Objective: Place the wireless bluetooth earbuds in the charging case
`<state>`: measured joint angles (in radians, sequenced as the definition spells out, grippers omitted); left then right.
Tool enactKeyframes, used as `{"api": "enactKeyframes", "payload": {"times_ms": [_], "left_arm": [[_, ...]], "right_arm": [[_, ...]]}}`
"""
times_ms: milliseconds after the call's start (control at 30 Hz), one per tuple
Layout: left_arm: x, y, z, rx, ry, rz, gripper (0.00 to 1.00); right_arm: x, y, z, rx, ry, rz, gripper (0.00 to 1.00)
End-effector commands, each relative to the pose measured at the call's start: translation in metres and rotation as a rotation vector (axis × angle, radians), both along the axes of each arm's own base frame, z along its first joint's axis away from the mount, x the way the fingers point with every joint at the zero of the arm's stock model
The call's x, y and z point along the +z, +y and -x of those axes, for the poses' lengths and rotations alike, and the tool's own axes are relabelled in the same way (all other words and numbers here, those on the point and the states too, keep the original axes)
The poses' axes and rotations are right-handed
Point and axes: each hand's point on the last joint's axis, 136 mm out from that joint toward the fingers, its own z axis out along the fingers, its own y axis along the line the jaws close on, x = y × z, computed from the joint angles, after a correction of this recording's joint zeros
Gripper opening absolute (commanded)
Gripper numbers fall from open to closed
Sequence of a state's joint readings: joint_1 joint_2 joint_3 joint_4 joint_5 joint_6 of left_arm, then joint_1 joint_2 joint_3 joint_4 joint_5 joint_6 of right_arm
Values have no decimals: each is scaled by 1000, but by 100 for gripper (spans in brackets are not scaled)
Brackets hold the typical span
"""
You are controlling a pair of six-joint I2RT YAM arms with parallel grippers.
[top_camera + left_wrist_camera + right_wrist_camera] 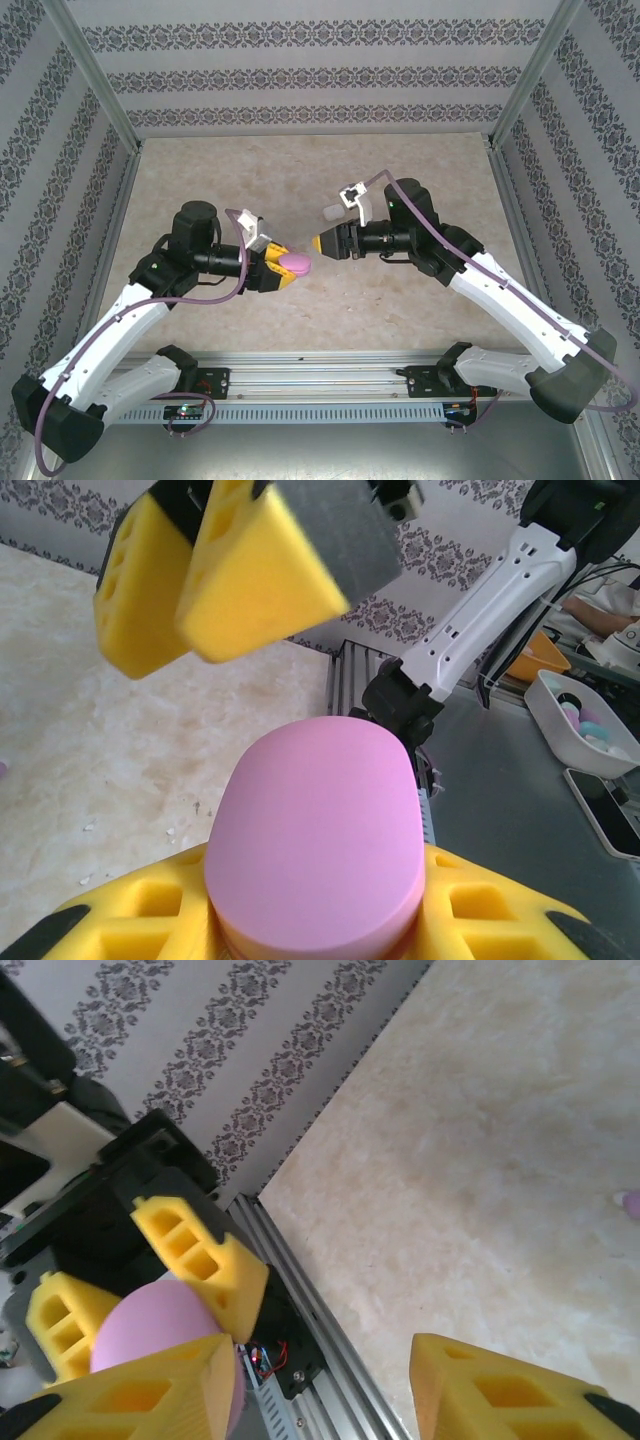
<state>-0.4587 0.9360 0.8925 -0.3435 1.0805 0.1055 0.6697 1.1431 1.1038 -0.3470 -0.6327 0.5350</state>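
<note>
One pink charging case [315,830] is clamped in the left gripper [288,266] (its underside is hidden). The right gripper [325,1390] gapes open, empty.

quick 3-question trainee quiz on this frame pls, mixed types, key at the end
1. Which gripper holds the pink case? A) left B) right C) neither
2. True or false: the right gripper has its jaws clamped on an earbud.
3. Fill in: the case's lid looks ____ (open/shut).
Key: 1 A, the left gripper has its jaws shut on the case. 2 False, its jaws stand open and empty, facing the case. 3 shut.
</note>
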Motion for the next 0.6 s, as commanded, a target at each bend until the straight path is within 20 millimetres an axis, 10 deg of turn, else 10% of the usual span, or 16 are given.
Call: {"api": "enactKeyframes", "payload": {"times_ms": [0,333,567], "left_arm": [[15,0,7,-27,-49,33,0],[12,-1,5,-19,-17,32,0],[14,-2,5,-26,4,41,0]], "right_arm": [[-6,0,-6,-35,31,6,51],[28,2,34,106,-211,-68,72],[12,16,44,178,-254,45,75]]}}
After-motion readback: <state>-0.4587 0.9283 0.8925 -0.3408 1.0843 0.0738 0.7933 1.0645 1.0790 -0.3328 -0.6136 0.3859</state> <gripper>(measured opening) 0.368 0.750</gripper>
